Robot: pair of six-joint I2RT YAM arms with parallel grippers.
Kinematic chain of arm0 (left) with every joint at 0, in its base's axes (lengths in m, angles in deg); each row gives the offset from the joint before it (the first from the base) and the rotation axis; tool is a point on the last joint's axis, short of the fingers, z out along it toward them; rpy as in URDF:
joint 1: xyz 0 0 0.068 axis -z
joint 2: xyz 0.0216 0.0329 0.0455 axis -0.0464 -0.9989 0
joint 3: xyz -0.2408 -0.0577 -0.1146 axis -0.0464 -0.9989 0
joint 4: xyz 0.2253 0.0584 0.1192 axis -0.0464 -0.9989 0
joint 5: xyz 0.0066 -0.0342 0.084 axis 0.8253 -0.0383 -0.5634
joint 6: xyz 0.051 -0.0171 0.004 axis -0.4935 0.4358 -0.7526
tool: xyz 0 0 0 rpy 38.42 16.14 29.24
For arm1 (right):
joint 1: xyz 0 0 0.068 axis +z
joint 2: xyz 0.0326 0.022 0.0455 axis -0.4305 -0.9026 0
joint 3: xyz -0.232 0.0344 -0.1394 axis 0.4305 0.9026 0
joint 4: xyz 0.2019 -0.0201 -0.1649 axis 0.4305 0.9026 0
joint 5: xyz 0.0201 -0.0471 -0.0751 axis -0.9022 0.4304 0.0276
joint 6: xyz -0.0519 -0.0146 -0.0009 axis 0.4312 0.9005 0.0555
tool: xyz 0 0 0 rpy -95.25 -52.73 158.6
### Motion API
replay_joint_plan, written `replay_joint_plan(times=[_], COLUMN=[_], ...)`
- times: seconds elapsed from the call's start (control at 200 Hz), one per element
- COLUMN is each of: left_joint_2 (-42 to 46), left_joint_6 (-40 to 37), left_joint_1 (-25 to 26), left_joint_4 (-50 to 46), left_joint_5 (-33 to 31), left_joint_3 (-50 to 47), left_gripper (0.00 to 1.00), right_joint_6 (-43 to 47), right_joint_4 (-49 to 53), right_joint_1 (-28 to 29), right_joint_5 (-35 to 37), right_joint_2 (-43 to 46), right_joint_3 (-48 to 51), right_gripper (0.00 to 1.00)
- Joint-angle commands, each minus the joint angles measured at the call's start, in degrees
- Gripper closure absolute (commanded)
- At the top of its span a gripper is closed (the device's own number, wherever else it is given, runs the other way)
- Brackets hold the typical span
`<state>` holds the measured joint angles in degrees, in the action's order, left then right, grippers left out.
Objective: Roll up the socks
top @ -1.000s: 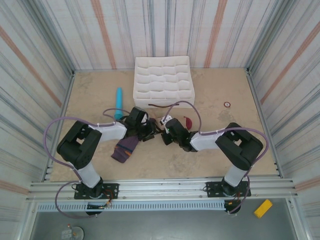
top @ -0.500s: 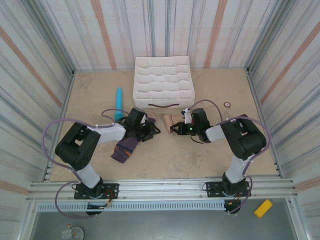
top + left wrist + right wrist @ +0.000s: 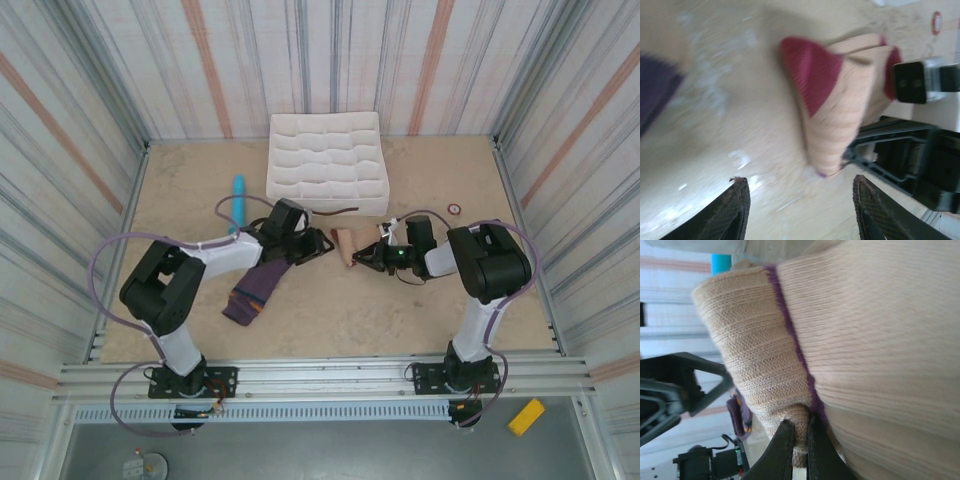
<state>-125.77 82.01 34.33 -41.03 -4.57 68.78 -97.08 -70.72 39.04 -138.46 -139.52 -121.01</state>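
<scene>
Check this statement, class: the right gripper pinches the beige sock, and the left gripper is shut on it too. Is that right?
No. The left gripper is open, with the beige sock ahead of it, as the left wrist view shows. The right gripper does pinch that sock.

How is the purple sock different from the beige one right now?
The purple sock lies stretched flat on the table with no gripper on it. The beige sock is bunched up and pinched by the right gripper. The purple sock is dark; the beige sock is pale with maroon patches. Both are fabric socks.
</scene>
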Motion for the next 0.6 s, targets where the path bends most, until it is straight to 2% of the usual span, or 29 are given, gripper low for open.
replay_joint_plan(times=[0.0,0.596], left_joint_2=[-2.7,-12.9], left_joint_6=[-4.7,-3.2], left_joint_1=[1.2,2.1], left_joint_4=[-2.8,-1.4], left_joint_5=[-2.7,-5.3], left_joint_3=[4.1,11.1], left_gripper=[0.42,0.43], right_joint_6=[-3.6,-2.4], right_joint_4=[16.3,19.5], right_joint_1=[-0.9,-1.1], right_joint_5=[8.1,8.8], right_joint_2=[-4.3,-3.2], right_joint_3=[3.3,1.4], right_gripper=[1.0,1.0])
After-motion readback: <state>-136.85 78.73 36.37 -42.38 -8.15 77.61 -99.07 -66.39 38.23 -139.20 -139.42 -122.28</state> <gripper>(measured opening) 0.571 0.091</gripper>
